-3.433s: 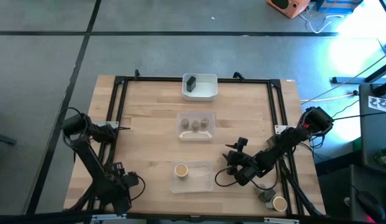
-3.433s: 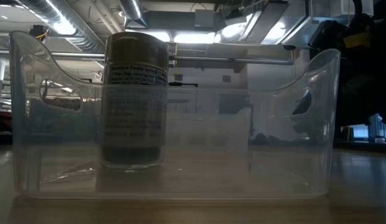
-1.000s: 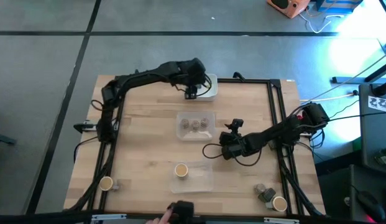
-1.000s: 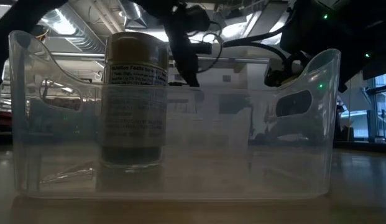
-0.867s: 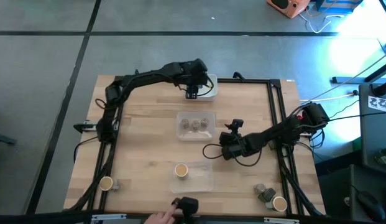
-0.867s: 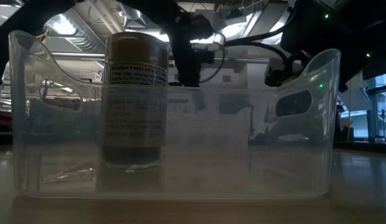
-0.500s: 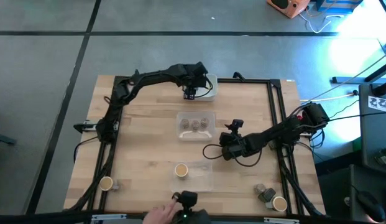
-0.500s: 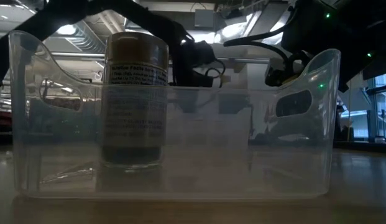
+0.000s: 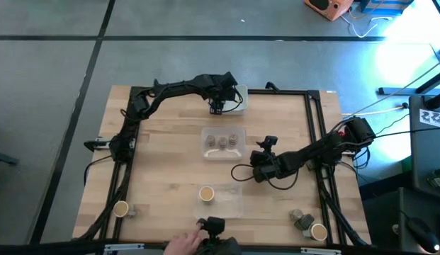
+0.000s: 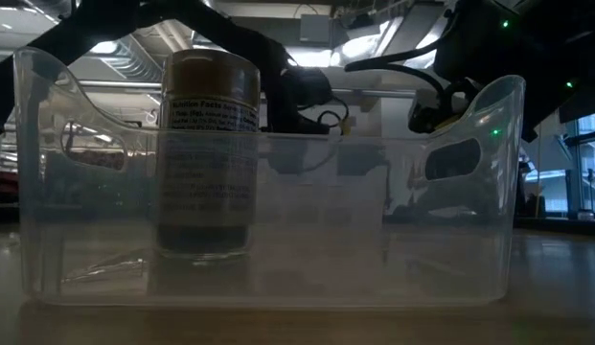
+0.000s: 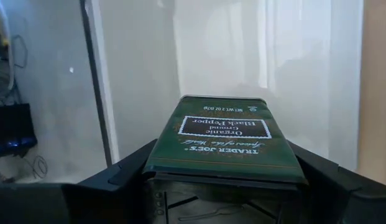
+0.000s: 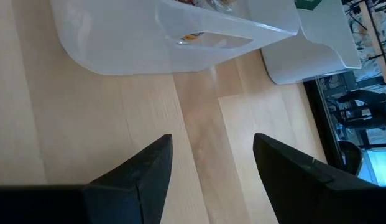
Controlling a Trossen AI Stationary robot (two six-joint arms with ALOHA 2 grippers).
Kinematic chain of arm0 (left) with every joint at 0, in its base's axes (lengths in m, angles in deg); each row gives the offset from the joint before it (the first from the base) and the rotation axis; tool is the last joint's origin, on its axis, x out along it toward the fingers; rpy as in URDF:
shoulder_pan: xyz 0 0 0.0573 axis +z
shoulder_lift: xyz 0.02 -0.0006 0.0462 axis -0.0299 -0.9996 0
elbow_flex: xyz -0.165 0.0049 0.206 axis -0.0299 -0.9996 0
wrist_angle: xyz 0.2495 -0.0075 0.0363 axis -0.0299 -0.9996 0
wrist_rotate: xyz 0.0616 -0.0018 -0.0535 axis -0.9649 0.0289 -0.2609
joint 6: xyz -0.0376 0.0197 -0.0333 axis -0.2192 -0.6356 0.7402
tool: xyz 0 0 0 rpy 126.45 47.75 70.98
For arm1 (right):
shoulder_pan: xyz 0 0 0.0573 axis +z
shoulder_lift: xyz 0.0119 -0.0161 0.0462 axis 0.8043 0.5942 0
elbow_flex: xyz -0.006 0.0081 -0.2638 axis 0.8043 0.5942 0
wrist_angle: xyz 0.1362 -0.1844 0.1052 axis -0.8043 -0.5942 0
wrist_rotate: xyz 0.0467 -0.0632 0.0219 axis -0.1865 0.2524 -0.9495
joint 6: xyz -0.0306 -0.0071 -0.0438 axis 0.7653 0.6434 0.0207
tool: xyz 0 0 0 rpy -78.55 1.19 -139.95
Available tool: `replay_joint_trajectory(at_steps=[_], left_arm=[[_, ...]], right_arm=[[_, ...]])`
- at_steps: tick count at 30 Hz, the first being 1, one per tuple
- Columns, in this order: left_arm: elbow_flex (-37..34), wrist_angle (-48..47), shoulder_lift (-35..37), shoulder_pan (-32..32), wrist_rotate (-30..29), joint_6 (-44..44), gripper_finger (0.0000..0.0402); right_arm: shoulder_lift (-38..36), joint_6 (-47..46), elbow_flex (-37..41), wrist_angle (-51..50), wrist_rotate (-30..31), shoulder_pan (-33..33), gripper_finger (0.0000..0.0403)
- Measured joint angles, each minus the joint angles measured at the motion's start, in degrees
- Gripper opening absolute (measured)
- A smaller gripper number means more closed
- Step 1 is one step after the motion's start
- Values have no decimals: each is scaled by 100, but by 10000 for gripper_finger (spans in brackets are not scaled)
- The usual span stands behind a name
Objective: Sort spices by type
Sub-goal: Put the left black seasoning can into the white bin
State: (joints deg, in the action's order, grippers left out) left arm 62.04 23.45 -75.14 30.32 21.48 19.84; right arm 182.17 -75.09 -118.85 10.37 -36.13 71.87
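Left claw (image 11: 224,186) clamps black pepper tin (image 11: 225,140).

Black pepper tin (image 11: 225,144): lower end hidden behind left gripper (image 11: 224,186) fingers; white tray (image 9: 237,99) partly covered by that arm from above. Three small jars (image 9: 223,141) in middle clear tray (image 9: 205,150): too small to tell apart. Person's hand (image 9: 183,245): cut off by bottom edge. Near clear tray (image 10: 469,192): blurs everything behind. Right gripper (image 12: 211,168): fingertips only, bases cut off.
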Motion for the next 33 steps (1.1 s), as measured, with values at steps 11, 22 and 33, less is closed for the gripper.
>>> replay_joint_trajectory(at_steps=[11,22,33], left_arm=[[-180,156,21,-41,-42,56,327],[-180,136,81,-307,-704,-182,324],[-180,-176,219,-218,-404,-13,324]], right_arm=[[0,-6,0,-25,-68,0,225],[0,-8,0,-73,-70,0,225],[0,-12,2,-73,-85,0,225]])
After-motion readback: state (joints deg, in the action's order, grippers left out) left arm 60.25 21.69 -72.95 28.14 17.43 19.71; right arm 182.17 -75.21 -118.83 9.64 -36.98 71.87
